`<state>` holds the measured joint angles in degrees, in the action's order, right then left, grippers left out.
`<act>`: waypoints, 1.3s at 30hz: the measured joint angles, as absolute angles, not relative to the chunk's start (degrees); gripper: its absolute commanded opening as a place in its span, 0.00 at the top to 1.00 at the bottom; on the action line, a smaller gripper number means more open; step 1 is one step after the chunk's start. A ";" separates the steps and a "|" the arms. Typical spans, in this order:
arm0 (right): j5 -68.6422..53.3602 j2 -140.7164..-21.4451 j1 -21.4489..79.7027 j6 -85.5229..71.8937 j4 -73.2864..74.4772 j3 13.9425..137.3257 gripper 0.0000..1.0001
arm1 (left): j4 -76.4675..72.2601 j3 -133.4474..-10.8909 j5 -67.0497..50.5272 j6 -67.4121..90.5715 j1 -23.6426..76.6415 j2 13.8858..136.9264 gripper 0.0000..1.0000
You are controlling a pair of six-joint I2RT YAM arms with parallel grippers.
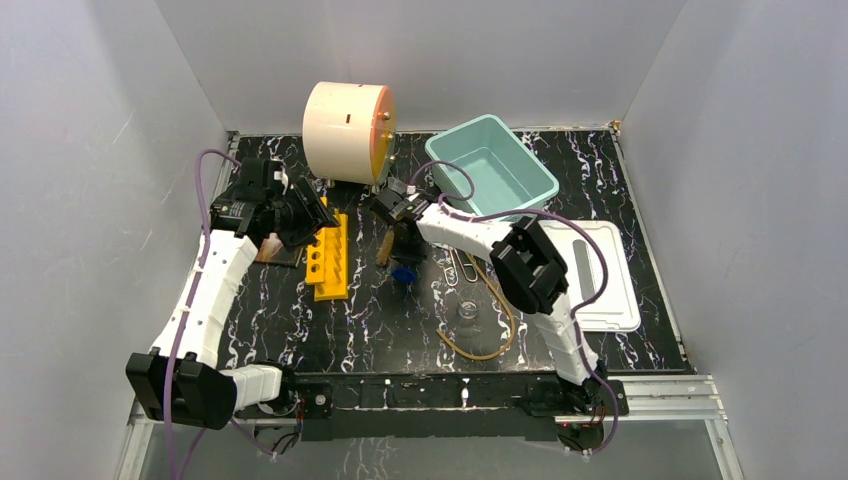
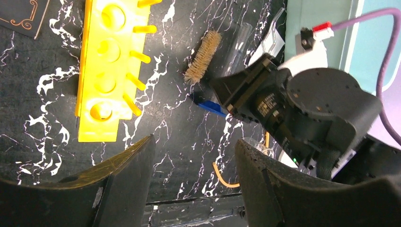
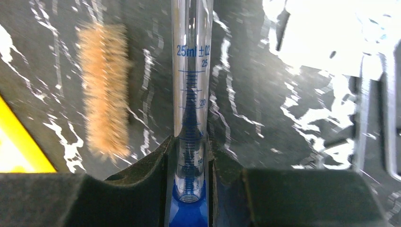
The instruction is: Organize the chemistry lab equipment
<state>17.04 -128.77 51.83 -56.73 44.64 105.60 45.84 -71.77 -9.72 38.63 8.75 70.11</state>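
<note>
Right gripper [image 3: 190, 161], at the bottom edge of its wrist view, appeared clamped on the 25 ml graduated cylinder [image 3: 191, 71] at centre frame, beside a bristle brush [image 3: 104, 90]. I judged this the pick-up step. Next called for a level lift, perhaps toward the teal bin [image 1: 490, 165]. Left gripper [image 2: 194, 175] hung partly open and empty.
</note>
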 measured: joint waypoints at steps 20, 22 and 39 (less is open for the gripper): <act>-1.26 -87.05 51.48 -33.91 17.80 73.97 0.71 | 31.70 -67.94 -29.87 43.90 8.75 70.11 0.24; -4.43 -85.23 51.48 -32.29 16.12 73.97 0.72 | 29.17 -67.94 -32.84 43.94 8.88 70.11 0.24; -17.91 -81.69 51.46 -31.38 9.63 73.14 0.72 | 7.29 -59.68 -41.41 56.55 13.63 68.36 0.43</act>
<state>-17.91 -81.69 51.46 -31.38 9.63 73.14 7.29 -59.68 -41.41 56.55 13.63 68.36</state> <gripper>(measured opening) 0.335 0.710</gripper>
